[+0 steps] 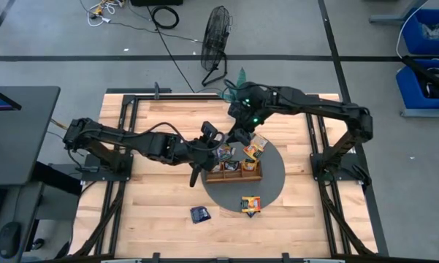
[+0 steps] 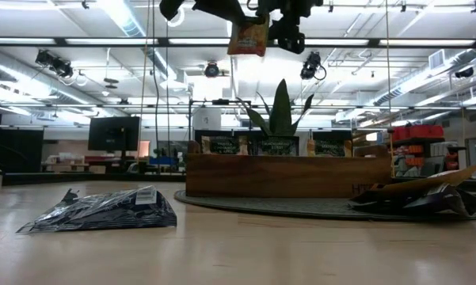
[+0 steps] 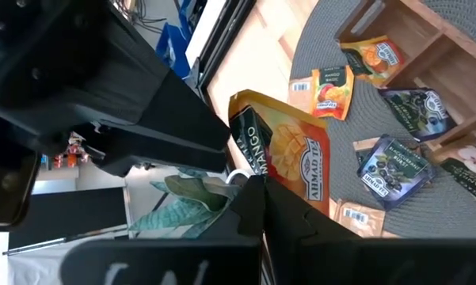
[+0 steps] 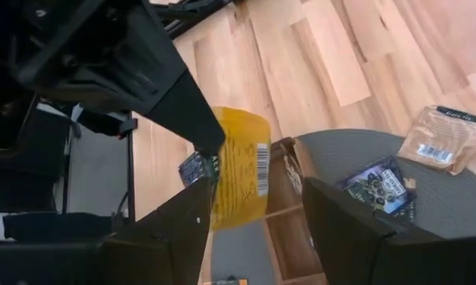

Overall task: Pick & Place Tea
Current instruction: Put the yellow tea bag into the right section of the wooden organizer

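Task approx. halfway, judging by where the tea lies. The mango tea sachet (image 3: 289, 158) is up in the air above the wooden tray (image 1: 234, 174), high over the counter (image 1: 153, 234) in the low view. The left pincer (image 3: 257, 202) is clenched on its edge. The contact is partly hidden, so that grip is prob. but not certain. The right pincer (image 4: 257, 198) is released, fingers wide apart either side of the same sachet and not touching it. Looks like a hand-over or a re-grip, w/ both arms meeting over the tray's far side.

Done: several sachets already at the tray, orange (image 3: 372, 57) and dark blue (image 3: 416, 107). Can't tell which sit fully inside a compartment and which lean on the rim or lie on the round grey mat (image 1: 274, 172).

Left:
- the held sachet
- a dark blue sachet (image 1: 200, 214) flat on bare counter, well apart from the tray on the near-left
- an orange-yellow one (image 1: 250, 204) on the mat's near edge

Room: tight over the tray, where the 2 arms crowd each other and the tray walls stand just below. Near half of the counter is open, w/ both loose sachets clear of the counter edge and free to approach from above.
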Tool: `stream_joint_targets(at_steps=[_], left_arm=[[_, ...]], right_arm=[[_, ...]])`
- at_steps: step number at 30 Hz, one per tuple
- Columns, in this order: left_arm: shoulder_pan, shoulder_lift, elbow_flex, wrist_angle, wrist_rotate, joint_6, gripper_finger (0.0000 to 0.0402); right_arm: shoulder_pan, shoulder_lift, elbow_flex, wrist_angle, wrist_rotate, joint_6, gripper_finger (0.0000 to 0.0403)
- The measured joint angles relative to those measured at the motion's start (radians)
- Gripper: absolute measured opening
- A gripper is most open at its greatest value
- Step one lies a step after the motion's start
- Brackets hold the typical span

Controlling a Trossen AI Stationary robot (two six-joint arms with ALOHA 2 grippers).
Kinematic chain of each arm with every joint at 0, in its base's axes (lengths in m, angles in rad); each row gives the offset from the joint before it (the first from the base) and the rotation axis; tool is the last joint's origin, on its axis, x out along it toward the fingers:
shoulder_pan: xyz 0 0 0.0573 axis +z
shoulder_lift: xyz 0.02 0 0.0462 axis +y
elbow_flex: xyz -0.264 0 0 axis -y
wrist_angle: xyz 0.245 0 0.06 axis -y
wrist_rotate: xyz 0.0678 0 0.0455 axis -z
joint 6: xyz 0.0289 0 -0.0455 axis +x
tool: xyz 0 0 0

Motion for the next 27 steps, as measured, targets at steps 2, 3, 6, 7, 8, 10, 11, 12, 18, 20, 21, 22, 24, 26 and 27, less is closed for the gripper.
stream_joint_targets(at_steps=[2, 3, 6, 7, 8, 10, 11, 12, 18, 20, 21, 22, 24, 26, 27], left_arm=[[0.003, 0.000, 0.000, 0.000, 0.003, 0.000, 0.0002], [0.004, 0.000, 0.000, 0.000, 0.003, 0.000, 0.0002], [0.011, 0.000, 0.000, 0.004, 0.003, 0.002, 0.0002], [0.014, 0.000, 0.000, 0.004, 0.003, 0.002, 0.0002], [0.016, 0.000, 0.000, 0.004, 0.003, 0.002, 0.0002], [0.019, 0.000, 0.000, 0.004, 0.003, 0.002, 0.0002], [0.020, 0.000, 0.000, 0.005, 0.007, 0.002, 0.0002], [0.020, 0.000, 0.000, 0.005, 0.014, 0.002, 0.0002], [0.026, 0.001, 0.000, 0.009, 0.033, 0.016, 0.0002], [0.031, 0.002, 0.000, 0.007, 0.034, 0.016, 0.0002], [0.031, 0.002, 0.000, 0.008, 0.034, 0.016, 0.0002], [0.032, 0.002, 0.000, 0.008, 0.034, 0.016, 0.0002], [0.032, 0.002, 0.000, 0.007, 0.034, 0.016, 0.0002], [0.031, 0.002, 0.000, 0.008, 0.044, 0.016, 0.0002], [0.031, 0.002, 0.000, 0.008, 0.046, 0.016, 0.0002]], right_arm=[[0.000, 0.000, 0.000, 0.000, 0.000, 0.008, 0.0206], [0.000, 0.000, 0.000, 0.003, 0.000, 0.009, 0.0206], [0.000, 0.000, 0.000, 0.013, 0.001, 0.024, 0.0206], [0.000, 0.000, 0.000, 0.013, 0.001, 0.025, 0.0206], [0.000, 0.000, 0.000, 0.012, 0.007, 0.025, 0.0206], [0.000, 0.000, 0.000, 0.007, 0.026, 0.019, 0.0206], [0.000, 0.000, 0.000, 0.005, 0.032, 0.018, 0.0206], [0.000, 0.000, 0.000, 0.005, 0.033, 0.018, 0.0206], [0.000, 0.000, 0.000, 0.007, -0.042, 0.044, 0.0206], [0.000, 0.000, 0.000, 0.017, -0.065, 0.050, 0.0206], [0.001, 0.000, 0.000, 0.017, -0.065, 0.055, 0.0206], [0.001, 0.000, 0.000, 0.016, -0.065, 0.062, 0.0206], [0.001, 0.000, 0.000, 0.016, -0.073, 0.069, 0.0206], [0.001, 0.000, 0.000, 0.016, -0.074, 0.069, 0.0206], [0.001, 0.000, 0.000, 0.016, -0.065, 0.072, 0.0206]])
